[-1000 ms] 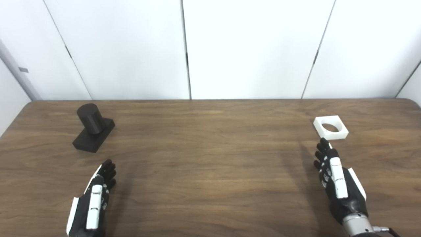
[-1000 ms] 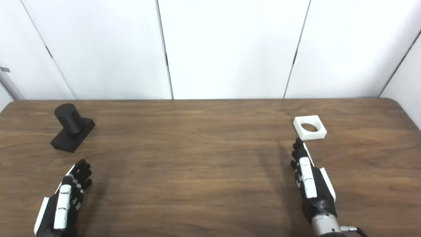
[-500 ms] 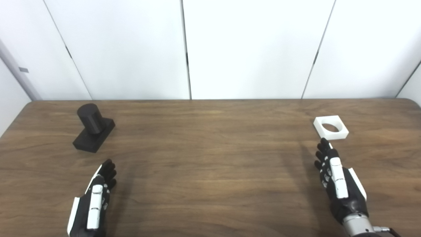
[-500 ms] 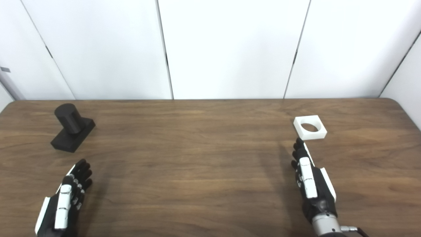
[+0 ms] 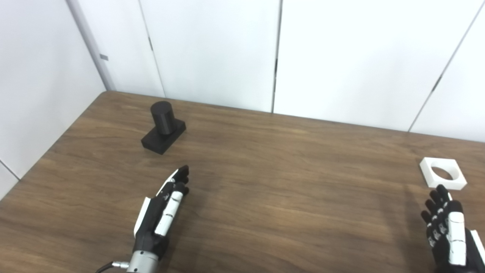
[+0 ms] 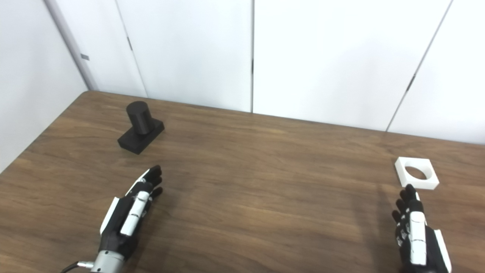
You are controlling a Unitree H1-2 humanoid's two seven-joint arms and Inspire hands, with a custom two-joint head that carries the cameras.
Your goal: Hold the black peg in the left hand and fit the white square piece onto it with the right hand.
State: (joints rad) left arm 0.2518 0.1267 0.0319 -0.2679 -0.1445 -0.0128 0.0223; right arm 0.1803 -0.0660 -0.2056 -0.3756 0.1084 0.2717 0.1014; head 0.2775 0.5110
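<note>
A bare test room or lab: plain white wall panels (image 5: pixel 212 49) with dark seams stand behind a wood-grain bench (image 5: pixel 265 182) that carries only a peg (image 5: pixel 163 127) and a square piece (image 5: pixel 442 178).

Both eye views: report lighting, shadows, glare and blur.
Left eye view: even, bright lighting; soft shadows beside the left hand and right hand; pale sheen on the table; black peg shows little surface detail. Right eye view: white square piece sharp enough to show its round hole; no motion blur.
</note>
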